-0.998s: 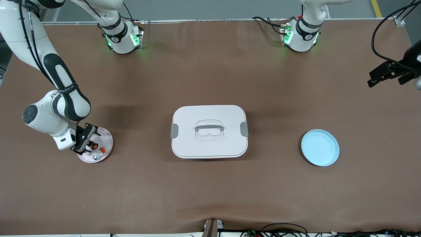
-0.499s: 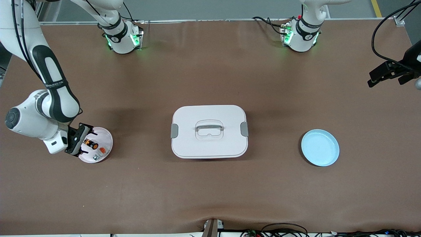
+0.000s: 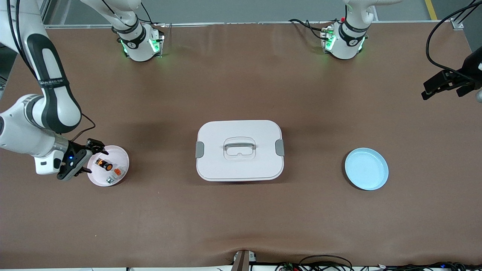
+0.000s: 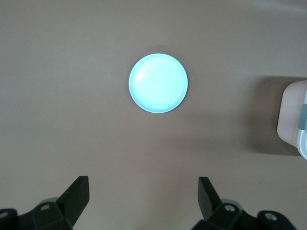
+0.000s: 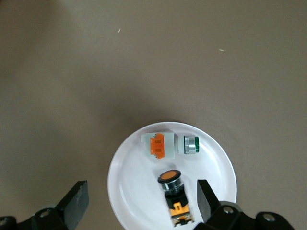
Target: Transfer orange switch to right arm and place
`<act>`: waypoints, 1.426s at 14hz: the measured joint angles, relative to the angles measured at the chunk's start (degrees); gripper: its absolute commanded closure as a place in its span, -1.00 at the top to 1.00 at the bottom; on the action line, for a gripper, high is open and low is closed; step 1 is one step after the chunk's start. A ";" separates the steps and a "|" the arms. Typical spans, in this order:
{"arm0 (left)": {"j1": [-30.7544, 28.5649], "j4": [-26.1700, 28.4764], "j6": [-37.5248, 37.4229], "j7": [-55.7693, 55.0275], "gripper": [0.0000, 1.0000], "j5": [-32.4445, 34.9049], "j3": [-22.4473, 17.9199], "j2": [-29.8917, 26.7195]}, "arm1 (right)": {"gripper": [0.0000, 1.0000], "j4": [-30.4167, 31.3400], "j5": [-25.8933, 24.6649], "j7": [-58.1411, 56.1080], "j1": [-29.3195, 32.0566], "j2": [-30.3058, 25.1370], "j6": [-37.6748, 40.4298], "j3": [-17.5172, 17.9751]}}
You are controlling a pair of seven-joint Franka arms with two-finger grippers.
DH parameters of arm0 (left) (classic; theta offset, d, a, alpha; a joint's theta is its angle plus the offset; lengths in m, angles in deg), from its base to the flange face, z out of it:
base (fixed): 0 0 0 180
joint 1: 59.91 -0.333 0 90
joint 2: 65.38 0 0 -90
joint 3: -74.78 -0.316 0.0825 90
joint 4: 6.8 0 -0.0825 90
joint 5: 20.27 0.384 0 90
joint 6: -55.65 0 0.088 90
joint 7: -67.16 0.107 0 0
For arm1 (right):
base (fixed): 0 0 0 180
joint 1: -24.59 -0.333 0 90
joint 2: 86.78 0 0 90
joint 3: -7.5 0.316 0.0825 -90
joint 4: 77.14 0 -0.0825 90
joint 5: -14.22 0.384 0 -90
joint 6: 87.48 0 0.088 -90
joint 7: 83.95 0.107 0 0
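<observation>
The orange switch [image 5: 170, 179] [image 3: 104, 164], a stubby black cylinder with a round orange face, lies on its side on a small white plate [image 5: 129, 184] [image 3: 119, 156] toward the right arm's end of the table. My right gripper [image 5: 141, 191] [image 3: 90, 159] hangs open and empty over the plate's edge at that same end. The switch lies well below the fingers [image 5: 205, 194], not touching them. My left gripper [image 4: 143, 189] [image 3: 443, 87] waits open and empty, high over the left arm's end of the table.
Beside the switch on the white plate lie a white-and-grey piece with an orange tab [image 5: 158, 145] and a small silver-and-green piece [image 5: 191, 144]. A closed white box with a handle [image 3: 240, 150] sits mid-table. A light blue plate [image 3: 366, 168] [image 4: 158, 83] lies toward the left arm's end.
My right gripper has drawn back from over the plate's middle to its edge, toward the right arm's end of the table. The switch stays on the plate. The left arm has not moved.
</observation>
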State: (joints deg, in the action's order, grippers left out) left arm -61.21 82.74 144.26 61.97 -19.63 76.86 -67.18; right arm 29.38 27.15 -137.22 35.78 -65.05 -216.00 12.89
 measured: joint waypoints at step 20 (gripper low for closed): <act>0.30 -0.12 -0.59 0.13 1.00 0.00 0.35 0.00 | 1.00 -16.96 -14.23 54.14 -4.58 -12.95 35.24 -1.07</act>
State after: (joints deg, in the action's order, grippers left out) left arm -60.91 82.62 143.67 62.10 -19.63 77.21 -67.18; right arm 12.43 12.92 -83.08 31.19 -78.00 -180.75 11.82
